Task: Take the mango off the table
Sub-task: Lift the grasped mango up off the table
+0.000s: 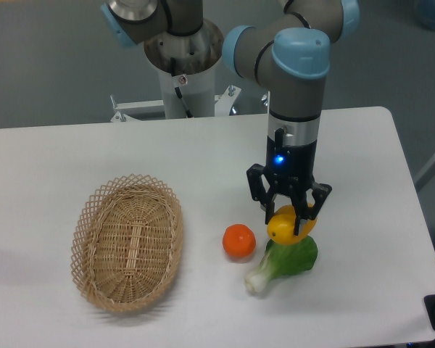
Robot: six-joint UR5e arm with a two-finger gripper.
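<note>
While your arm hangs over the right half of the table (362,138), the gripper (288,217) points down at a slant with its two black fingers (302,213) clamped on the mango (289,223). The yellow fruit sits between the jaws, held clear of the tabletop, long axis roughly level, one end poking out to the left of the fingers. A blue light glows on the wrist just above the gripper. Directly below the mango you have a green leafy vegetable (284,259) lying on the table, white stem end pointing down-left; in this view the mango overlaps its upper edge, so I cannot tell whether they touch. An orange (239,241) rests on the table just to the left of the vegetable, near the gripper but apart from it. Well off to the left lies an oval wicker basket (127,241), open side up. The robot's base column (183,65) stands behind the far edge of the table.
</note>
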